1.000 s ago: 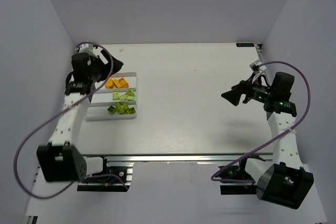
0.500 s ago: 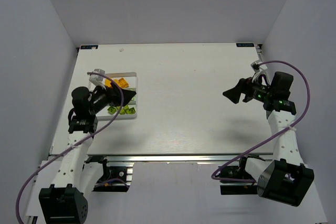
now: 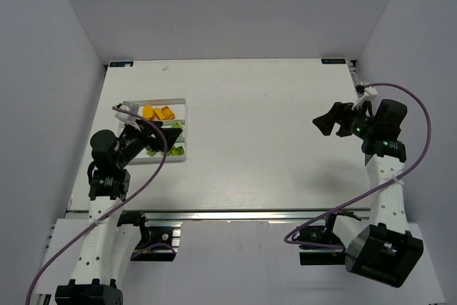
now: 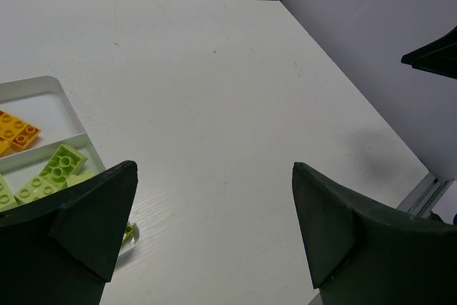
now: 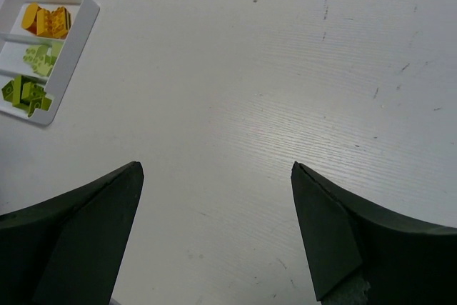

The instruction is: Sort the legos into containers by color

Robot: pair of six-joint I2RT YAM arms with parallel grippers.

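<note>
The left arm's black two-finger gripper [image 4: 214,169] hangs with its jaws spread wide and nothing between them, over the right-hand, near part of a shallow white rectangular plastic tray [image 3: 183,103] with thin dividing walls. The tray lies flat close to the desk's left edge, roughly midway between its far and near edges. Small studded orange-yellow plastic bricks [image 5: 46,19] fill the tray's far compartment, pale lime-green studded bricks [image 5: 39,55] lie in the middle one, and deeper green studded bricks [image 5: 25,94] sit in the near one. From above, the left gripper hides part of the two green compartments. Across the white wood-grain desk [image 3: 264,119], the right arm's black two-finger gripper [image 5: 216,166] is likewise spread wide and holds nothing, poised above bare desk near the right edge, well apart from the tray, fingers pointing left toward it.
</note>
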